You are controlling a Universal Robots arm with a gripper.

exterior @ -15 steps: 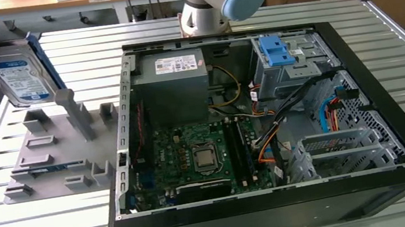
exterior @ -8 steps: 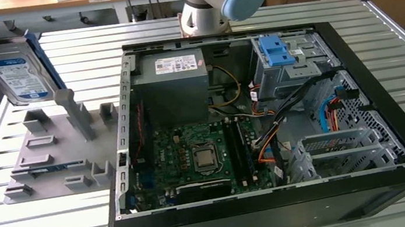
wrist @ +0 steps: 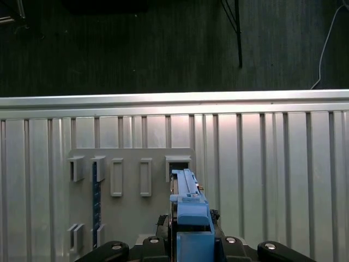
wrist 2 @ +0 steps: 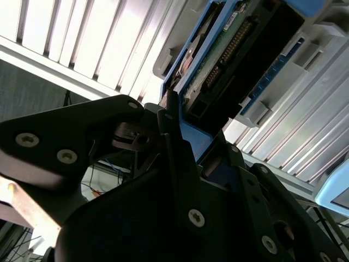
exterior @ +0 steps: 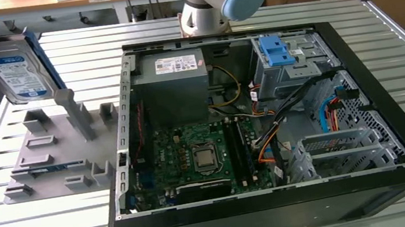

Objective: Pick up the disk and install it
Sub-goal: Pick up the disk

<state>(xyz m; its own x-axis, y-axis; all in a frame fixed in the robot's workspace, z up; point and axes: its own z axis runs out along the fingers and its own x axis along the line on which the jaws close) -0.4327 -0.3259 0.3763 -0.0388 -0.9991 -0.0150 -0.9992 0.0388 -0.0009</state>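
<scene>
The tool (wrist: 192, 240) is clamped on the disk (exterior: 18, 70), gripping its blue bracket so the drive juts straight out from it, edge-on in the first wrist view. Just past the disk's far end lies the grey slotted rack (wrist: 131, 158), resting on the slatted table (wrist: 272, 164). Well off to the tool's side stands the open computer case (exterior: 278, 212).
</scene>
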